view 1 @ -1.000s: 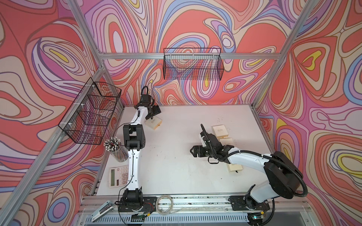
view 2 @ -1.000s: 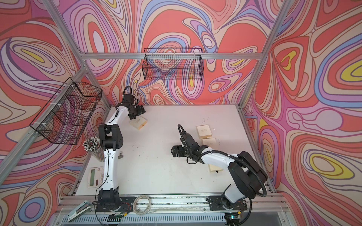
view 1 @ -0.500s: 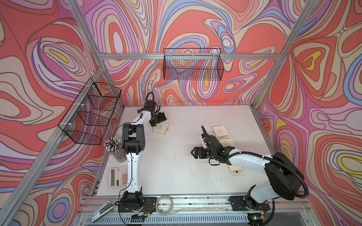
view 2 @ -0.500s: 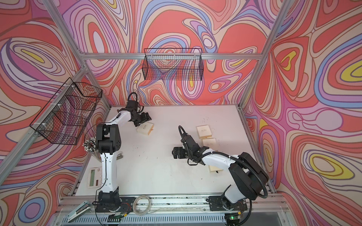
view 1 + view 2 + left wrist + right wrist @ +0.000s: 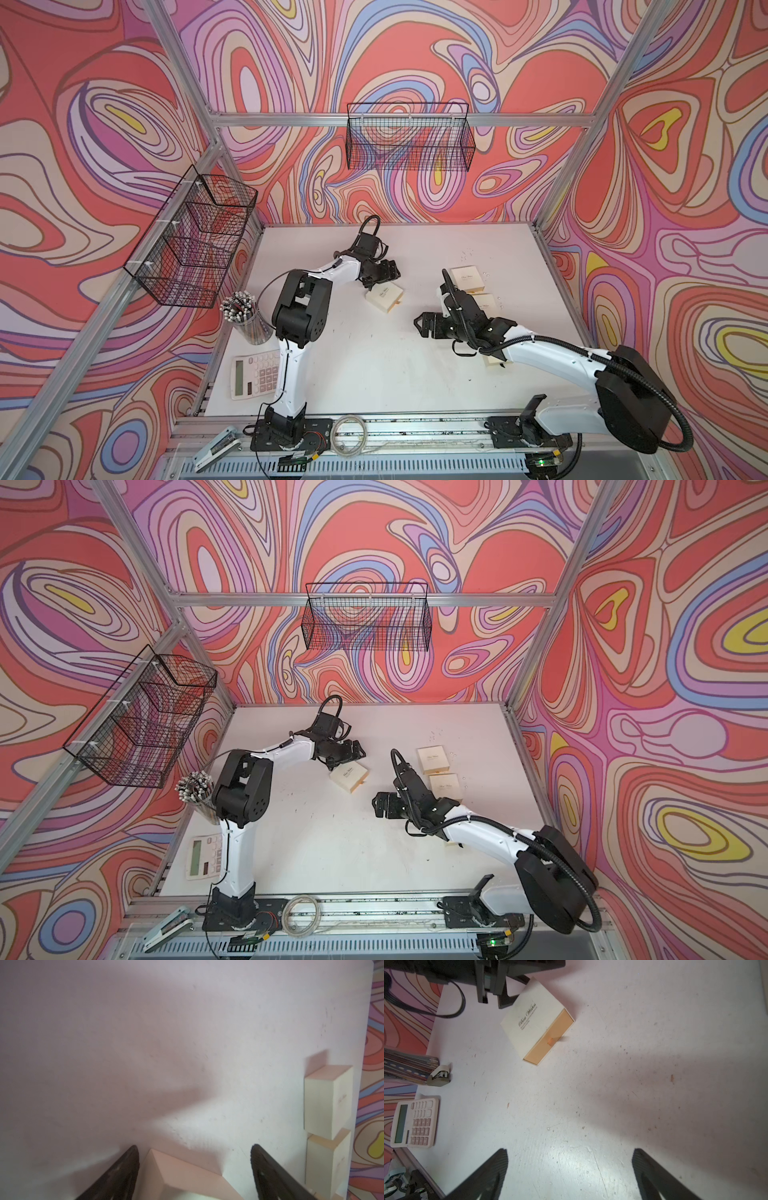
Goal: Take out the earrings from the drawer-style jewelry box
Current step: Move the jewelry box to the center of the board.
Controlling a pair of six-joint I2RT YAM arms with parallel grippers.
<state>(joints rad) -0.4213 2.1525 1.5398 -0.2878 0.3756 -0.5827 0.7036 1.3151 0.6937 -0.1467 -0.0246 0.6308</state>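
Note:
A cream drawer-style jewelry box [image 5: 384,297] [image 5: 348,778] lies left of the table's middle. Its tan drawer front and pull tab [image 5: 553,1040] face the right arm, and the drawer looks pushed in. My left gripper [image 5: 377,284] [image 5: 193,1148] is open and straddles the box's far corner [image 5: 182,1169]. One finger [image 5: 126,1165] is close beside the box and there is a gap at the other. My right gripper [image 5: 420,327] [image 5: 569,1150] hangs open over bare table with nothing between its fingers. The earrings of this box are hidden.
Two more cream boxes [image 5: 467,277] [image 5: 487,302] lie at the right with tiny pale specks [image 5: 485,273] beside them. A third box [image 5: 494,361] is under the right arm. A pencil cup [image 5: 245,318] and a calculator [image 5: 255,374] stand at the left edge. Wire baskets [image 5: 195,237] [image 5: 409,137] hang on the walls.
The left arm has swung right, and the jewelry box has moved with it from the back left toward the table's middle. The right arm has barely moved.

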